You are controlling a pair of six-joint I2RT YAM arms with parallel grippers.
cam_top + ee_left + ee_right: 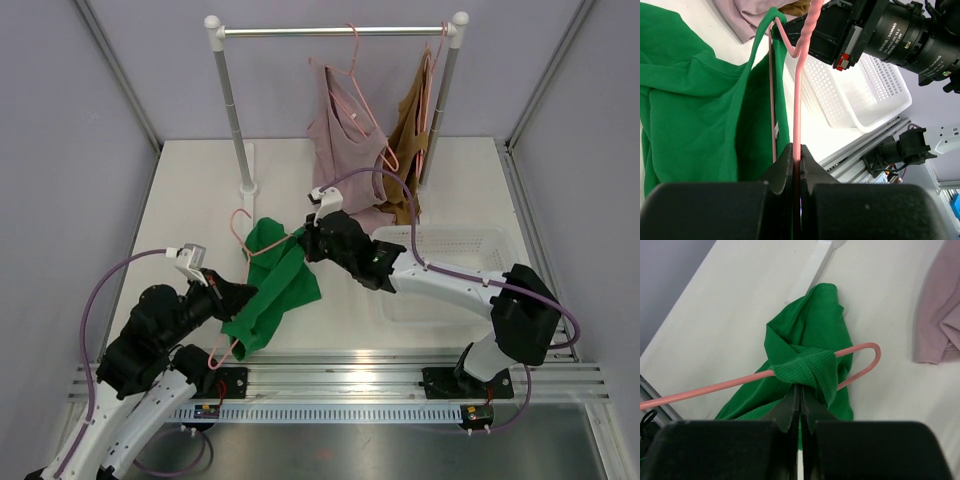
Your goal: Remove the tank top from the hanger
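A green tank top point(270, 290) is held up above the table, still hooked on a pink hanger point(243, 245). My left gripper point(243, 296) is shut on the hanger's wire point(798, 100) at the garment's left side. My right gripper point(304, 238) is shut on the green strap point(812, 371), which wraps over the hanger arm point(715, 386) near its bent end point(875, 352). In the left wrist view the strap point(771, 20) loops over the hanger's shoulder close to the right arm's fingers.
A white basket point(450, 262) sits right of the garment, under the right arm. A clothes rail point(335, 32) at the back carries a mauve top point(345, 140) and a brown top point(408, 130) on pink hangers. Its left post point(232, 110) stands behind the green top.
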